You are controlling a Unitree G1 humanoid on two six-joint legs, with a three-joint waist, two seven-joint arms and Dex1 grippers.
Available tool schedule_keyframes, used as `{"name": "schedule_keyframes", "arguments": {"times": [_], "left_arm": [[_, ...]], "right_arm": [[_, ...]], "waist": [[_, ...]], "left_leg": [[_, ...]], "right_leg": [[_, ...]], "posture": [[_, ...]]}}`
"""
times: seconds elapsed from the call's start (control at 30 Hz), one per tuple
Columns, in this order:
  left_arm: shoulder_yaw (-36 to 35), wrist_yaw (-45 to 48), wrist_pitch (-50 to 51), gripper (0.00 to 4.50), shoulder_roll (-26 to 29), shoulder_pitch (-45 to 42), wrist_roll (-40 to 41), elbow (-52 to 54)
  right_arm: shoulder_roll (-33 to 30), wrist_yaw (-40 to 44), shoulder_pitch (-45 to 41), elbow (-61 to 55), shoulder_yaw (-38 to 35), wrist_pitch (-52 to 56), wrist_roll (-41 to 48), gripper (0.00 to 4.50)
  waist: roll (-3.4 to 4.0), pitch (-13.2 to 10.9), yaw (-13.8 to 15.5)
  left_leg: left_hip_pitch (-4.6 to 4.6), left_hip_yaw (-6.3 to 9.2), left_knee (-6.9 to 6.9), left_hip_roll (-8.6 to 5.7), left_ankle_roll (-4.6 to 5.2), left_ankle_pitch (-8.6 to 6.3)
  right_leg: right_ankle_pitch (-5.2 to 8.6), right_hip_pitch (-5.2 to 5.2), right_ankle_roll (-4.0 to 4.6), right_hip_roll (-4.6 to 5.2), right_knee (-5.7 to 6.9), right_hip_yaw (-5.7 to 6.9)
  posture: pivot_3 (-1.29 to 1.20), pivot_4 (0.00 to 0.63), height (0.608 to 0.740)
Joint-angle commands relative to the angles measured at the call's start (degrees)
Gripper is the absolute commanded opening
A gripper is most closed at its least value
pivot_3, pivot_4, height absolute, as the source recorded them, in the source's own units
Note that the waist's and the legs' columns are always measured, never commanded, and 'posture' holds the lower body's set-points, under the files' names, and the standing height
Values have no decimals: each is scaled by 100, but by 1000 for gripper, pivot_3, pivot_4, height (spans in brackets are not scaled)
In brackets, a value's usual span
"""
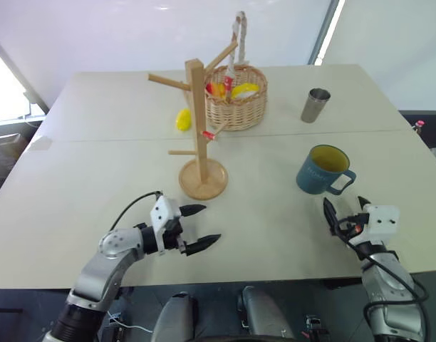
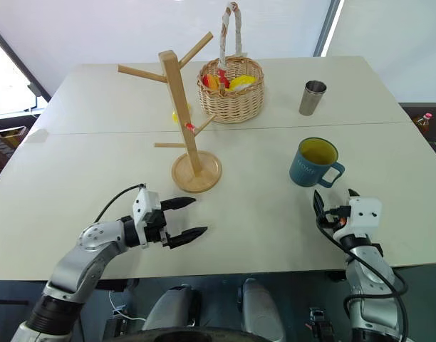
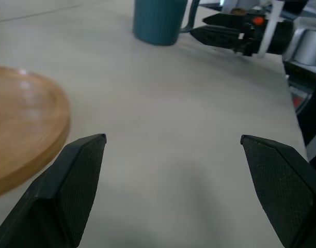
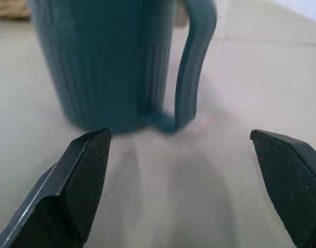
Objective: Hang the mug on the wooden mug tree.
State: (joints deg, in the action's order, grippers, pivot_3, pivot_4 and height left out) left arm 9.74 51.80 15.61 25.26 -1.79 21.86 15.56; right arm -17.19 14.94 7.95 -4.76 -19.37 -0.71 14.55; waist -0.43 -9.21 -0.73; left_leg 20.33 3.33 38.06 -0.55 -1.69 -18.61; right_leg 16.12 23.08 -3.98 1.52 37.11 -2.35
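The dusty-blue mug [image 1: 321, 169] with a yellow inside stands upright on the table [image 1: 97, 178] at the right, its loop handle [image 4: 191, 67] turned toward my right gripper. That right gripper [image 1: 344, 209] is open just short of the mug, fingers [image 4: 83, 175] level and empty. The wooden mug tree [image 1: 199, 128] stands at the table's middle on its round disc base [image 3: 18, 129], several pegs bare. My left gripper [image 1: 200, 228] is open and empty near the front edge, just in front of the base, pointing across toward the mug [image 3: 159, 20].
A woven wicker basket [image 1: 236, 96] with yellow and red items sits behind the mug tree. A steel tumbler [image 1: 315, 105] stands at the back right. A small yellow object [image 1: 183, 119] lies left of the basket. A seam crosses the table's middle.
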Motion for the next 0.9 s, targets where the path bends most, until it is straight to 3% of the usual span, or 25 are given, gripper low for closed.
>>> {"name": "schedule_keyframes", "arguments": {"times": [0.03,0.87,0.9], "left_arm": [[127,-32,-63,4500,-94,-76,18,272],[267,-195,-233,4500,-119,-97,-53,399],[266,-200,-233,4500,-116,-96,-54,402]], "right_arm": [[29,-235,-147,-127,-130,-26,-31,4419],[45,-730,-706,135,14,323,-284,4419],[69,-709,-704,144,35,355,-261,4203]], "waist": [[0,0,1],[0,0,-5],[0,0,-6]], "left_leg": [[0,0,0,0,0,0],[-1,-2,0,-2,1,1],[-1,-1,0,-2,2,0]], "right_leg": [[-1,0,-1,0,0,0],[-1,0,-2,-5,2,0],[-1,0,-2,-5,2,0]], "posture": [[0,150,740],[0,150,740],[0,150,740]]}}
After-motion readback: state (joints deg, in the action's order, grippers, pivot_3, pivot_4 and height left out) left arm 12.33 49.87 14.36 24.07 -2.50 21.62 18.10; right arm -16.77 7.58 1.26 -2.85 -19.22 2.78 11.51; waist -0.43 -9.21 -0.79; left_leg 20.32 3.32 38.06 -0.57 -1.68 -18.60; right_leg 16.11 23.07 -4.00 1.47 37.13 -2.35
